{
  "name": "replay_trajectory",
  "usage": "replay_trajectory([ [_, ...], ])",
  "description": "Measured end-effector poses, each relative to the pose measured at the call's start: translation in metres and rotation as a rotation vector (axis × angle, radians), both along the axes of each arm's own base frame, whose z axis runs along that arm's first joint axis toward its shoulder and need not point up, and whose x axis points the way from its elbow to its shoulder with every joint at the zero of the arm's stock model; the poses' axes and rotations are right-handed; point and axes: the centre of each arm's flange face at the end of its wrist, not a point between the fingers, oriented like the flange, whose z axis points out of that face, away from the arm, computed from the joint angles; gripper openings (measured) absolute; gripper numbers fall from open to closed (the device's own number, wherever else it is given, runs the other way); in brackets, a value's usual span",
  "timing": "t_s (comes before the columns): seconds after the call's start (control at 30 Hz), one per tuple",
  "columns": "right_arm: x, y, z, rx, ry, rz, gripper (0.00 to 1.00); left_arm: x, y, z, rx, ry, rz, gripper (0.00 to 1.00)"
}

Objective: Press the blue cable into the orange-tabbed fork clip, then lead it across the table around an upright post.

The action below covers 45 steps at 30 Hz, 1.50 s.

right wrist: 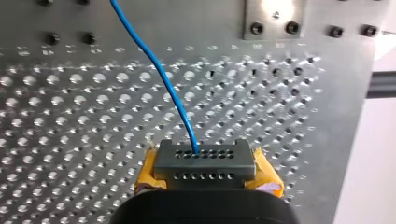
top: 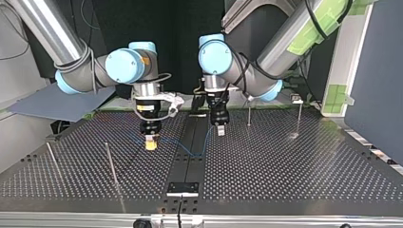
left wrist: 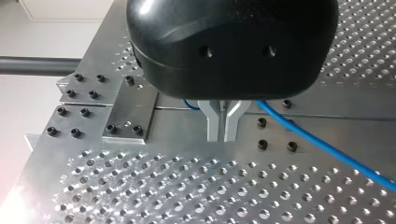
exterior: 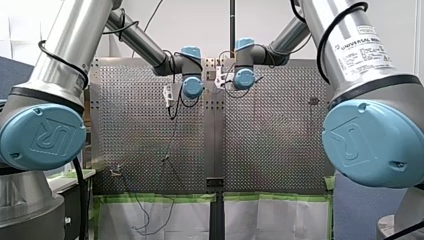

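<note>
1. The blue cable (left wrist: 327, 146) looked thin, light and limp (it drooped freely between the two grippers). I judged it would flop and slide unless pinched close to the stretch being worked.
2. My right gripper (top: 151, 142) had its yellow pads closed on the cable. In the top view it stood at 9 o'clock of my left gripper (top: 220, 130).
3. My left gripper's metal fingers (left wrist: 215, 127) were almost together, with the cable crossing at their root, seemingly nipped.
4. In the top view the cable's long axis ran 9-to-3 over the table (top: 294, 166), sagging toward 6 midway.
5. An upright post (top: 248, 114) stood at 2 o'clock of my left gripper. I could not pick out the clip.
</note>
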Motion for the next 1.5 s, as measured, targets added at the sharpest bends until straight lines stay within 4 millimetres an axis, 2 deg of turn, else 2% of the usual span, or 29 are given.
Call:
replay_trajectory([
  [0.27,-0.008,0.002,0.023,-0.027,-0.021,-0.008,0.00,-0.002,0.001,0.022,-0.011,-0.026,-0.011,0.00],
  [0.63,-0.021,0.001,0.048,-0.056,-0.051,-0.024,0.00,-0.001,-0.002,0.033,0.008,-0.041,-0.034,0.00],
  [1.07,-0.043,0.003,0.094,-0.107,-0.097,-0.043,0.00,0.007,-0.017,0.078,-0.001,-0.073,-0.074,0.00],
  [1.5,-0.065,-0.002,0.112,-0.114,-0.101,-0.077,0.00,0.009,-0.027,0.107,-0.002,-0.096,-0.103,0.00],
])
